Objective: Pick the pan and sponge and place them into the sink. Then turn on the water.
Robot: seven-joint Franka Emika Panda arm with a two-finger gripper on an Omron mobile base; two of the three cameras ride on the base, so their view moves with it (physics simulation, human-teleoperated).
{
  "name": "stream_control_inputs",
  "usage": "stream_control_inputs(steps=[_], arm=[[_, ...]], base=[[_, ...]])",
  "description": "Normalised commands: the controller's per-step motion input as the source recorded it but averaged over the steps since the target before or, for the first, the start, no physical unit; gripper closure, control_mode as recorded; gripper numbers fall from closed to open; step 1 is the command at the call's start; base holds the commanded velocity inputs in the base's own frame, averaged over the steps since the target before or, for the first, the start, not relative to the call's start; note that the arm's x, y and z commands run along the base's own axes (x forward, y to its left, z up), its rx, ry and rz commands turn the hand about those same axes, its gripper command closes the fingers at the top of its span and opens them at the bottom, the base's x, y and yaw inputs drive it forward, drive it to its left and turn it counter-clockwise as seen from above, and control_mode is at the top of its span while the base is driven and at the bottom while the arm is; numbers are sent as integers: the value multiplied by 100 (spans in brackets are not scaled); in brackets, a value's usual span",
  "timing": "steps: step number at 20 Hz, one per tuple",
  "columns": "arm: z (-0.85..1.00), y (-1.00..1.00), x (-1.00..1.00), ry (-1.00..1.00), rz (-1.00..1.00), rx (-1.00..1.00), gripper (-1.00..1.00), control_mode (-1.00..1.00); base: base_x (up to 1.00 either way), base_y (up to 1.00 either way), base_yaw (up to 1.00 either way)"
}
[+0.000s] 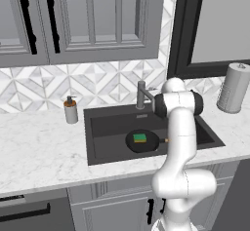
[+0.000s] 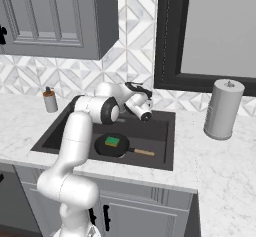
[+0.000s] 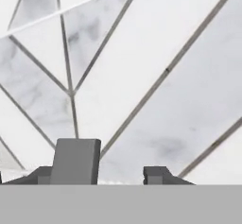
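Two of the task's things already down in the sink (image 1: 90,137), so only the faucet step left, by the look of it.

Far left on the white marble counter: a soap bottle (image 1: 71,110), upright, well clear of the basin.

Next, in the dark grey basin: the pan (image 1: 149,144), flat on the bottom toward the right half, with its light wooden handle (image 1: 163,140) pointing right. Resting inside it, the sponge (image 1: 140,138), green side up.

Handling, as a judgement only: pan likely stiff and fairly heavy, prone to tip if taken by the rim, best pinched on the slim handle close to the bowl. Sponge likely light and soft, giving under the jaws, best taken across its short sides. Neither in need of lifting now.

Behind the basin, centre: the grey metal faucet (image 1: 141,94), partly hidden by the white arm. Water not yet on, judging from the dry-looking basin. Lever likely rigid and smooth, so apt to slip unless pushed or pinched squarely.

Close by the faucet, up against the patterned wall tiles: the gripper (image 3: 106,176), jaws about half open with a clear gap between the tips. Nothing plainly clamped. At the left tip, a grey block (image 3: 75,161), possibly the faucet's lever; touching or merely near, cannot tell.

Far right: a paper towel roll (image 1: 233,93), upright, well apart.
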Motion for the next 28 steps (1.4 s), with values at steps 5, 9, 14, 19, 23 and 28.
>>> stream_control_inputs(steps=[5, 9, 14, 19, 23, 28], arm=[[-54, 0, 28, 0, -6, 0, 100, -100], [-42, -59, 27, 0, -4, 0, 100, -100], [-52, -100, 14, 0, -3, 0, 100, -100], [-64, -100, 4, 0, -3, 0, 100, -100], [-66, -100, 9, 0, -3, 0, 100, -100], [-75, -100, 11, 0, -3, 0, 100, -100]], base=[[0, 0, 0], [0, 0, 0], [0, 0, 0], [0, 0, 0], [0, 0, 0], [0, 0, 0]])
